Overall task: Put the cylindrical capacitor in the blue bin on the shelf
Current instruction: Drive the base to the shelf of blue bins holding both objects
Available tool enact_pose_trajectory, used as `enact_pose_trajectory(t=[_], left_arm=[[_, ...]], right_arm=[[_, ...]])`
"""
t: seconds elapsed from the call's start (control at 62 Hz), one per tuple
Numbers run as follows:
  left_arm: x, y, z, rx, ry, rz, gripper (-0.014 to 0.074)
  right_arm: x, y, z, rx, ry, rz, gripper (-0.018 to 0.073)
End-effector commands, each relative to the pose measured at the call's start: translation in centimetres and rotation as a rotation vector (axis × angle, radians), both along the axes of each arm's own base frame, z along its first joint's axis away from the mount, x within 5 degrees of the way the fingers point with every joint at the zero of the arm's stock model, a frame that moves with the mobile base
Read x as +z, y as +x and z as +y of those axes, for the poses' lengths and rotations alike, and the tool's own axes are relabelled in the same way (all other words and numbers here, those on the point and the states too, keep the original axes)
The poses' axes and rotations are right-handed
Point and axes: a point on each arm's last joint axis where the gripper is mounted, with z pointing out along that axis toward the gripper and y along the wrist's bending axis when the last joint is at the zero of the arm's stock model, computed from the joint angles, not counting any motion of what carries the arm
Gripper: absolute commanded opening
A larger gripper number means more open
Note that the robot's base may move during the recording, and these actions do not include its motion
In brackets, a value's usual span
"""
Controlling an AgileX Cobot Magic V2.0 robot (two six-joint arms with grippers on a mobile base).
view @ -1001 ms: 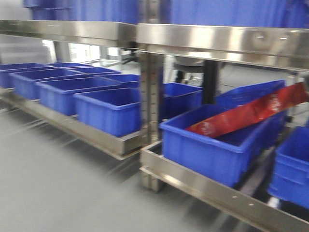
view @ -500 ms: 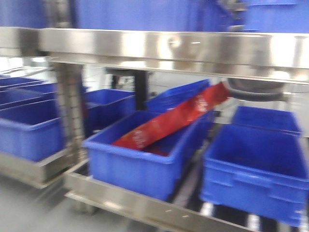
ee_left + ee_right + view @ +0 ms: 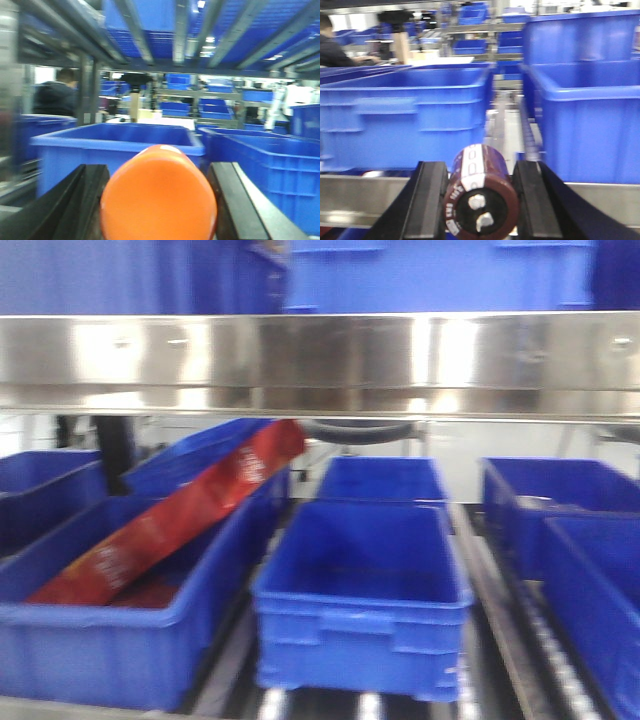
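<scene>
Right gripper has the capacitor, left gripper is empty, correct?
No. The left gripper isn't empty: the left wrist view shows an orange cylinder held in it. The right gripper does hold the cylindrical capacitor.

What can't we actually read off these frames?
Front view: motion blur throughout, so the print on the red packet is unreadable; neither hand is in frame.
Left wrist view: the orange cylinder in the left hand is cut off by the bottom edge, and no label shows.
Right wrist view: the sleeve markings on the cylindrical capacitor in the right hand are too blurred to read; the blue bin walls hide its contents.
</scene>
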Motion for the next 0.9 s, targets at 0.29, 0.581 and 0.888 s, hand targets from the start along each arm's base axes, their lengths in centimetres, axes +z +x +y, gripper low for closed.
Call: enact_pose_trajectory(t=[0.29,0.581,0.888], left_arm=[[0.23,-0.15,0.00,-0.004,-0.001,-0.023,-0.0111],[0.23,-0.15,0.00,-0.004,-0.001,-0.023,-0.0111],[0.23,-0.15,0.00,-0.004,-0.001,-0.023,-0.0111]], right_arm=[[0.22,-0.12,-0.05,-0.006,-0.008,-0.028,-0.0163],[0.22,-0.12,-0.05,-0.006,-0.008,-0.028,-0.0163],[0.22,-0.12,-0.05,-0.006,-0.008,-0.028,-0.0163]])
